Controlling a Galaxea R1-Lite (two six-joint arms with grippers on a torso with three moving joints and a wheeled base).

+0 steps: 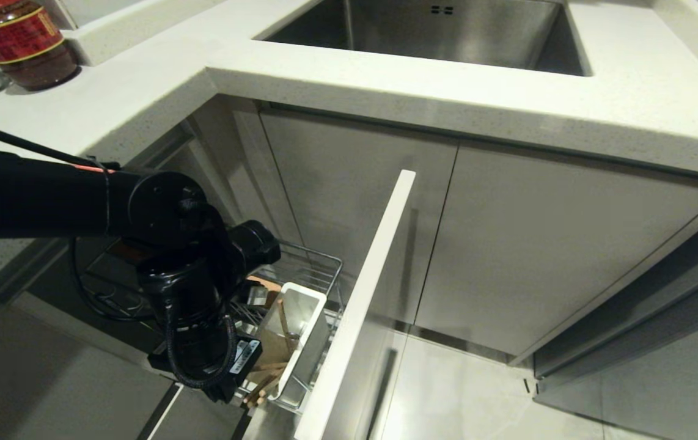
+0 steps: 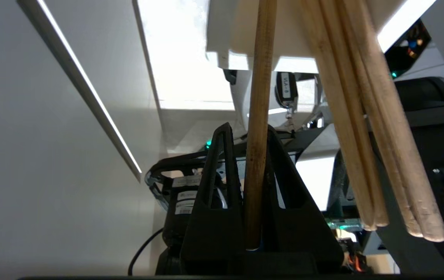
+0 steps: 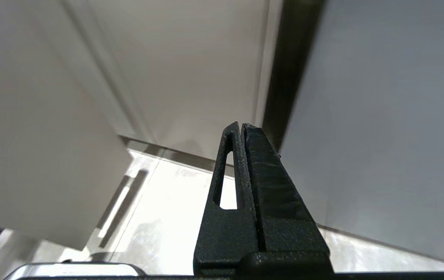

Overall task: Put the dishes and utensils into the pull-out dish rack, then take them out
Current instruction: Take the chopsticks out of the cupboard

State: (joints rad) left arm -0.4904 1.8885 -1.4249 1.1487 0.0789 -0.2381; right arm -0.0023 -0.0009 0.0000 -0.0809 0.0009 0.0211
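Gripping one chopstick, our left gripper [image 2: 256, 155] is reaching into the pull-out dish rack [image 1: 318, 269] at lower centre of the head view.

We are seeing the rack's pale front panel [image 1: 361, 305] standing open below the steel sink [image 1: 447, 30], with the white utensil holder [image 1: 303, 342] just beside it. Our left gripper's fingers are pinching narrow around a single chopstick [image 2: 259, 116], while the other chopsticks [image 2: 366, 128] are leaning bunched together nearby. Our right gripper [image 3: 243, 128] is hanging idle before the cabinet doors, its fingers pressed flat together, gripping nothing.
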